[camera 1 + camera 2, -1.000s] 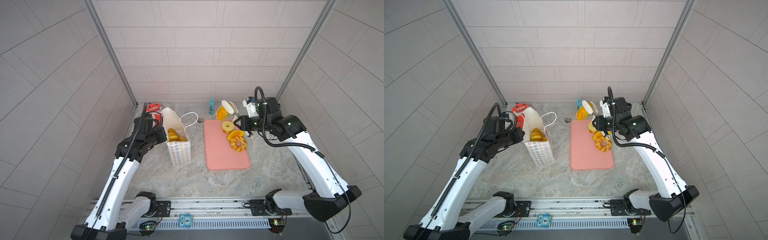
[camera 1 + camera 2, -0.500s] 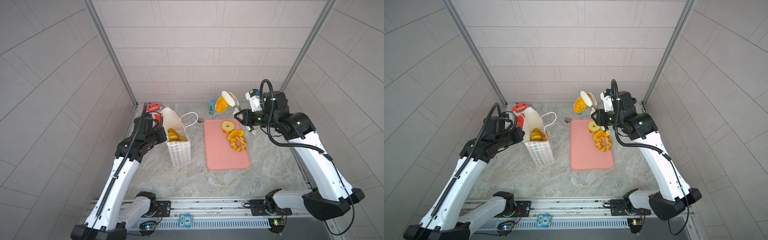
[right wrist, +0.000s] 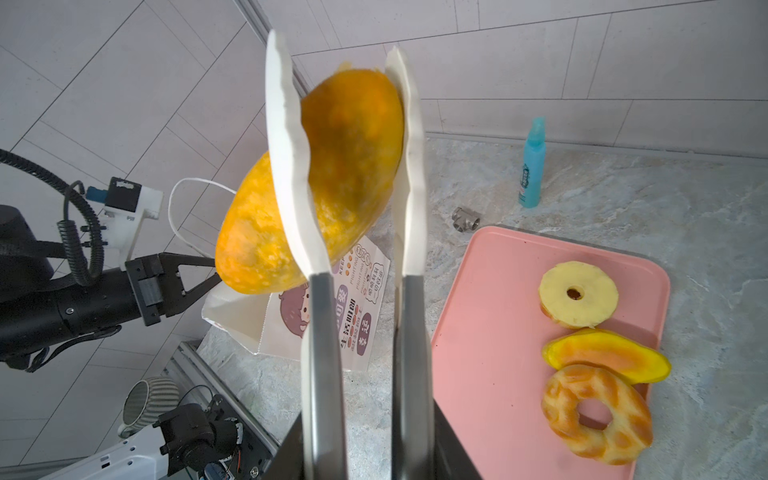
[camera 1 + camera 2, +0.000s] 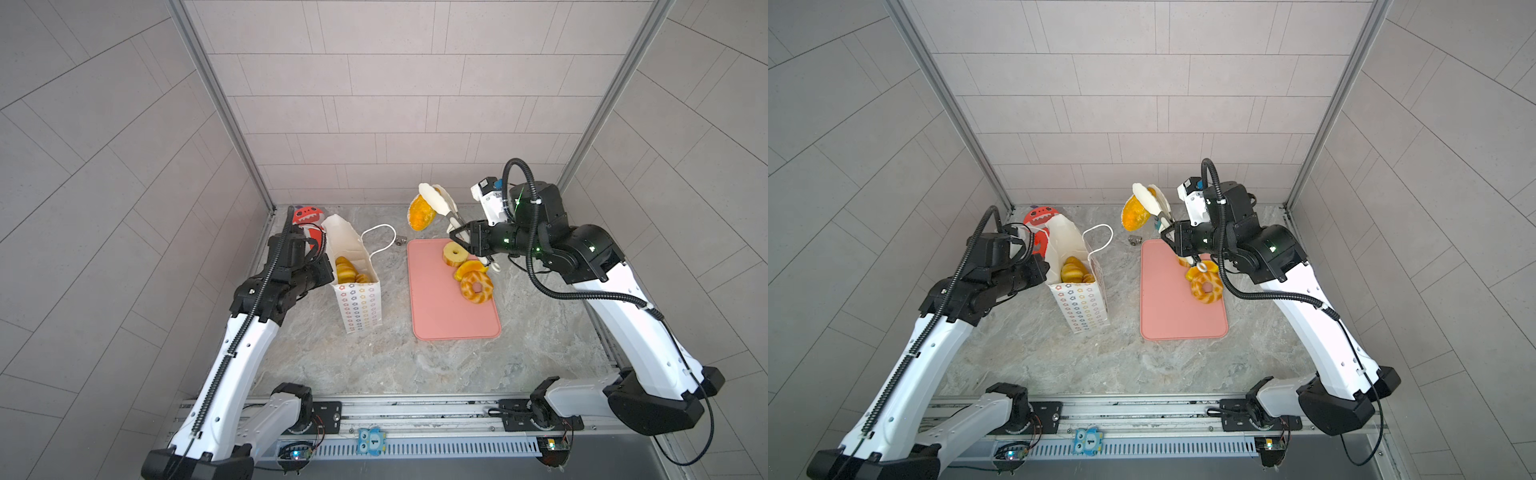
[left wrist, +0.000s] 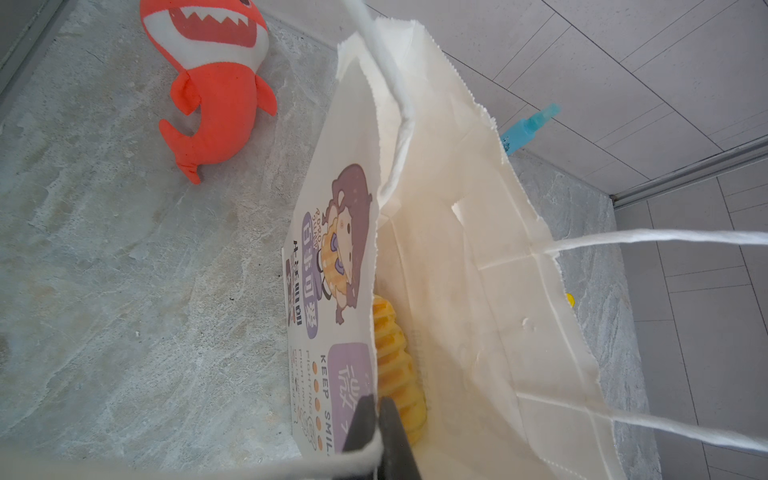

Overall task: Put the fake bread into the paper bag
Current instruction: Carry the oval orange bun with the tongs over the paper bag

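Observation:
The white paper bag stands left of centre with fake bread inside. My left gripper is shut on the rim of its printed panel. My right gripper is shut on white-tipped tongs. The tongs squeeze an orange oval loaf, held in the air behind the pink tray. On the tray lie a pale ring, an orange wedge and a braided ring.
A red plush shark lies behind the bag near the back left corner. A blue spray bottle and a small metal fitting sit by the back wall. Tiled walls close in on three sides.
The right arm has lifted the tongs and the orange loaf up from just behind the tray and slightly to the left. The left arm and the bag have stayed put.

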Controlling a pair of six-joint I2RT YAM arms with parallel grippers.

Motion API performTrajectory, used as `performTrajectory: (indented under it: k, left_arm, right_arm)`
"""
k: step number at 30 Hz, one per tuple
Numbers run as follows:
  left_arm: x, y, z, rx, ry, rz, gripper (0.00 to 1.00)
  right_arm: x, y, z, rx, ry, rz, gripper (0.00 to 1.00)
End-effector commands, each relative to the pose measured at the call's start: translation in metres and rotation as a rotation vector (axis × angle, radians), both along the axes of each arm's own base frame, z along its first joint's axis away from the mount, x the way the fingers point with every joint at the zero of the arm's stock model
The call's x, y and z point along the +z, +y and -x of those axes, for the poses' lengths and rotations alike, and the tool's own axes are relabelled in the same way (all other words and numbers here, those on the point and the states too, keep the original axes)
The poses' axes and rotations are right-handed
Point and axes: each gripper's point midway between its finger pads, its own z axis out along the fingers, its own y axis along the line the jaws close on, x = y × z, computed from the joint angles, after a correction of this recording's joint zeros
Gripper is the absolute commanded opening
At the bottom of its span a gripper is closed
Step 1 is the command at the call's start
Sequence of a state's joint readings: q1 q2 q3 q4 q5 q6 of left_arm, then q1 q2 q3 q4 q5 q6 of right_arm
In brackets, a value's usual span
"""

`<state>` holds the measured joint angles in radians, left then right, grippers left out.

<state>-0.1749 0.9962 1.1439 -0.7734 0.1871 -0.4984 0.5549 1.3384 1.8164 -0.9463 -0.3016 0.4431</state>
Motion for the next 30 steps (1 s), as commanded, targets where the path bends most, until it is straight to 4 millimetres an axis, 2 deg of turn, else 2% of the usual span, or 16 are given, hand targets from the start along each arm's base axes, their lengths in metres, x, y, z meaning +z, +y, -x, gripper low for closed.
performTrajectory:
  k: [1,14,24,30]
  left_arm:
    - [0.001,0.002,0.001,0.004,0.001,-0.001,0.06]
    - [0.001,0.002,0.001,0.006,-0.002,-0.002,0.06]
    - [0.001,0.002,0.002,0.006,-0.003,-0.003,0.06]
    - [0.001,0.002,0.002,0.006,-0.004,-0.003,0.06]
  right_arm:
    - [0.026,0.012,0.002,0.033,-0.090,-0.025,0.36]
    - [0.024,0.059,0.018,0.147,-0.130,0.090,0.36]
    - [0.009,0.092,0.027,0.207,-0.137,0.183,0.35]
    - [-0.002,0.107,0.026,0.227,-0.110,0.207,0.35]
